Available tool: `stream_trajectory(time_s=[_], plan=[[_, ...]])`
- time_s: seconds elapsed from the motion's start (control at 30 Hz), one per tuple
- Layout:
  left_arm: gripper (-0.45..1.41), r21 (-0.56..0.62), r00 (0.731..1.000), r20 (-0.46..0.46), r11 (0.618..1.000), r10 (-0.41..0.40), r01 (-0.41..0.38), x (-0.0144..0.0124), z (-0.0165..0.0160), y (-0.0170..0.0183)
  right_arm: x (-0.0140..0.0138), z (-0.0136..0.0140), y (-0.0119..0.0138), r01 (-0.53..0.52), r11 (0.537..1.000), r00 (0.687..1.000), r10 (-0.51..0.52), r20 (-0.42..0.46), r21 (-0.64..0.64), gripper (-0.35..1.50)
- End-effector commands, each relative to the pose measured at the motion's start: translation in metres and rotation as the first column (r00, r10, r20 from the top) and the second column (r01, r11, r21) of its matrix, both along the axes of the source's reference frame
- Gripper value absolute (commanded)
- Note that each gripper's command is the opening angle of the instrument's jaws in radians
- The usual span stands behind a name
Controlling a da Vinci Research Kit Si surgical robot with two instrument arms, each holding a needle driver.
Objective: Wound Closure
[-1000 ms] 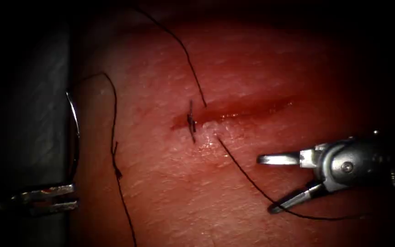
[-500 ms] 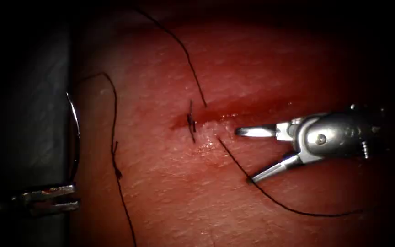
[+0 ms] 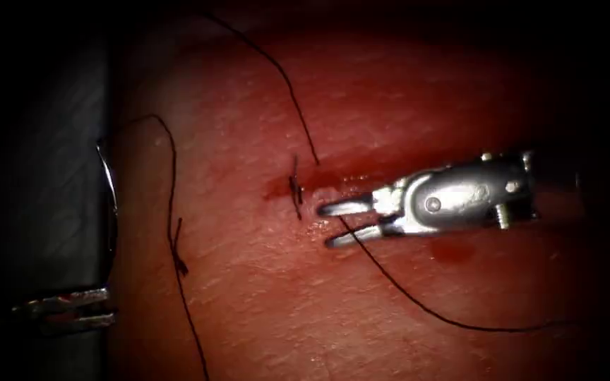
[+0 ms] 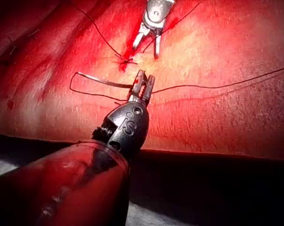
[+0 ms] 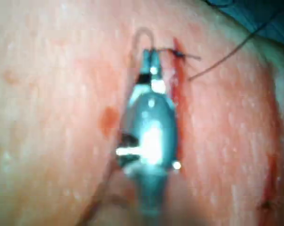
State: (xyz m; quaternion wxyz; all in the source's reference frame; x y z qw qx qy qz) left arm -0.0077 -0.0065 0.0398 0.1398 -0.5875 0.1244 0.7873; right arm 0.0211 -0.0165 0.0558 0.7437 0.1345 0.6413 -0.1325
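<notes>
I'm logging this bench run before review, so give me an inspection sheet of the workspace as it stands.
Surface: tissue, cut running left to right, red fluid on it.
Job's things: needle off the tissue's left edge, not in tissue; thread leaves the cut; tied stitch at its left end.
Clutter: nothing seen.
Grippers: left tool shut on the needle near one end; right tool open, holding nothing, jaws astride the thread.
Cables: nothing seen.
Surroundings: dark bench at left.

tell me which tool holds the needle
The left tool, at the tissue's left edge, shut on the needle's end. The right tool, open by the cut, holds nothing.
</notes>
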Motion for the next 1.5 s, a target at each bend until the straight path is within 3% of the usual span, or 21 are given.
stream_trajectory(time_s=[0.03, 0.3, 0.7, 1.03, 1.5], plan=[[-0.45, 0.001, 1.0, 0.001, 1.0, 0.0, 0.0, -0.0007, 0.0007, -0.0003, 0.0004, -0.0001, -0.0012, 0.005, 1.0, 1.0, -0.005, -0.006, 0.0, -0.35], [-0.45, 0.003, 1.0, 0.001, 1.0, -0.001, 0.001, -0.0009, 0.0007, 0.0, -0.0009, -0.0033, -0.0017, 0.016, 1.0, 1.0, -0.016, -0.021, -0.002, -0.35], [-0.45, 0.003, 1.0, 0.003, 1.0, -0.001, 0.001, -0.0011, 0.0008, 0.0001, -0.0029, -0.0073, -0.0048, 0.047, 0.999, 0.998, -0.047, -0.045, -0.001, -0.35], [-0.45, 0.004, 1.0, 0.003, 1.0, -0.001, 0.001, -0.0012, 0.0009, 0.0003, -0.0036, -0.0094, -0.0076, 0.109, 0.994, 0.993, -0.109, -0.044, -0.017, -0.35], [-0.45, 0.006, 1.0, 0.004, 1.0, 0.0, 0.0, -0.001, 0.0013, 0.0008, -0.0044, -0.0101, -0.0088, 0.128, 0.991, 0.99, -0.13, -0.05, -0.031, -0.35]])
